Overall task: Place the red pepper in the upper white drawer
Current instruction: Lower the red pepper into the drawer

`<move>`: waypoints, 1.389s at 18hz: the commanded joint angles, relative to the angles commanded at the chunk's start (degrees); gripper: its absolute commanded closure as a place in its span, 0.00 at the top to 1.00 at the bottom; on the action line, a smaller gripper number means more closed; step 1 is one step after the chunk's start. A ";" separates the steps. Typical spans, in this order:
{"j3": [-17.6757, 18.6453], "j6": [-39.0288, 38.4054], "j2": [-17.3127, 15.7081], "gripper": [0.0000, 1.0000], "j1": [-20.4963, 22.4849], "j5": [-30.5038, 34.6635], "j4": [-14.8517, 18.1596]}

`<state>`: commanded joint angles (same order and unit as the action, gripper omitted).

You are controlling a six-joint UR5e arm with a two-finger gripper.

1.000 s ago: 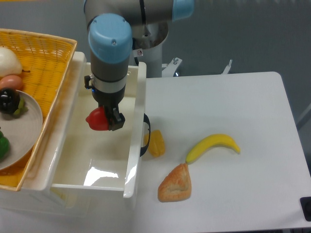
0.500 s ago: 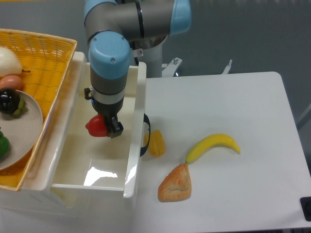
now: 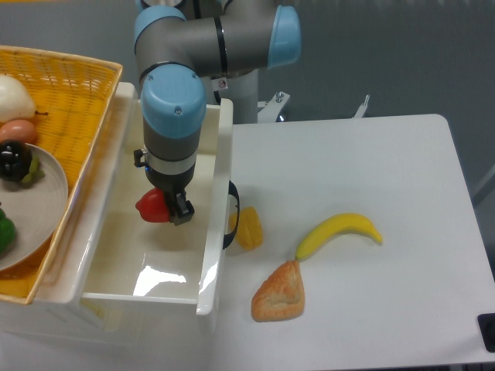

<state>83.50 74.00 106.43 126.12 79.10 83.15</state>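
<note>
Your pepper (image 3: 152,206) is pinched in the gripper (image 3: 165,207), sticking out on the basket side of the fingers, and it hangs inside the outline of the drawer (image 3: 213,232), over the white floor. So what matters is straight down: the floor is right under it and there's nothing lying in that part of the drawer as far as you can see. How high it hangs above the floor I honestly can't tell from this one overhead-ish view, so I'd guess you want to ease down a bit before letting go, since a round glossy pepper will likely roll if dropped. No real long axis to worry about, it's roughly ball-shaped, and I can't make out the stem. Room-wise, the handle-side wall is just beside the gripper, while the wall on the pepper's side is in plain view beside the edge of the basket (image 3: 77,116), so keep the move vertical and don't drift either way. There's more open floor toward the near end of the drawer. Outside on the table (image 3: 371,154), the yellow pepper (image 3: 250,228), banana (image 3: 340,233) and bread (image 3: 280,292) are well out of your way.
</note>
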 joint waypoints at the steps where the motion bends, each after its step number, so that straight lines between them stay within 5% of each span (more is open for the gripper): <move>1: -0.09 0.00 0.17 0.09 -0.09 0.00 -0.09; 5: 0.09 0.00 0.70 0.16 -0.27 0.00 -0.18; 8: 1.31 0.09 0.79 0.32 -0.88 0.00 -0.44; 12: 2.37 0.00 0.70 0.42 -0.97 0.17 -2.72; 22: 2.02 0.09 0.44 0.99 -0.88 0.18 -3.69; 25: 1.76 -0.09 0.18 1.00 -0.79 0.18 -3.69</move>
<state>85.25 73.92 106.61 125.33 79.28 79.45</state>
